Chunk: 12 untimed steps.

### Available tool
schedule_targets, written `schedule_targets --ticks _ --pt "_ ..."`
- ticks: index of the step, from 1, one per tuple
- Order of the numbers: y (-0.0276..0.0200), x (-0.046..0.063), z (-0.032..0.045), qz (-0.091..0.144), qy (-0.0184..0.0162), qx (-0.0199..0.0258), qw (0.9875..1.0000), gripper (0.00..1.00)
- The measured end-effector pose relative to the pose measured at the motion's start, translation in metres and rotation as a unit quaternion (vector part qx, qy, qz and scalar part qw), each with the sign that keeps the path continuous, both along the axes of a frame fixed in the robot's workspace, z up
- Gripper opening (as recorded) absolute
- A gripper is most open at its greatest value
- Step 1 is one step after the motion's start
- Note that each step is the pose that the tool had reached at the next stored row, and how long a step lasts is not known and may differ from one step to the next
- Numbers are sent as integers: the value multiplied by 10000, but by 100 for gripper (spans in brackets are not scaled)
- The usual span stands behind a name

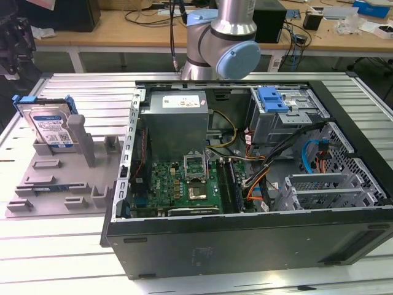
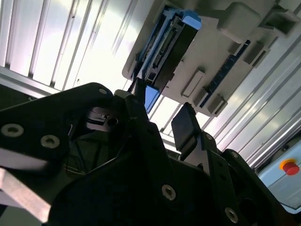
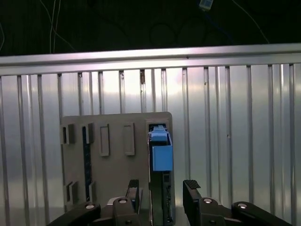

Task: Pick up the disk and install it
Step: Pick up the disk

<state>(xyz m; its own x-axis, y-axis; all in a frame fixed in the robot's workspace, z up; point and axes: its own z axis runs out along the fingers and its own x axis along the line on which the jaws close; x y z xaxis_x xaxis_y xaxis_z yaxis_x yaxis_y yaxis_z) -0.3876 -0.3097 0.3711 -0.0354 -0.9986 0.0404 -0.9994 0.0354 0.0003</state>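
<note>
The disk [image 1: 52, 129] stands on edge in a slot of the grey holder plate [image 1: 55, 184] at the exterior view's left, silver with a white-and-blue label and a blue carrier frame. In the first wrist view I look down on its thin edge and blue frame [image 3: 161, 153]. My gripper [image 3: 162, 190] is open above it, one dark finger [image 3: 133, 188] on each side of the disk's line, apart from it. The second wrist view shows the same open gripper [image 2: 162, 117] with the disk [image 2: 167, 42] beyond the fingertips.
An open computer case [image 1: 245, 246] lies right of the holder, with a grey power-supply box [image 1: 178, 120], a motherboard [image 1: 184, 184] and a metal drive cage with a blue latch [image 1: 273, 101]. The arm's joint [image 1: 224, 43] hangs behind the case. A red button [image 2: 290, 167] sits off the ribbed table [image 3: 235, 141].
</note>
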Motion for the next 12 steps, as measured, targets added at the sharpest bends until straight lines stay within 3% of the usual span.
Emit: schedule_targets --ticks 1,2,8,12 --pt "0 0 -7 2 68 2 10000 50" --pt "1 -1 -11 9 110 4 9999 50" --pt "0 -3 -26 207 117 8 9997 50" --pt "1 -17 -40 344 116 50 9993 50"
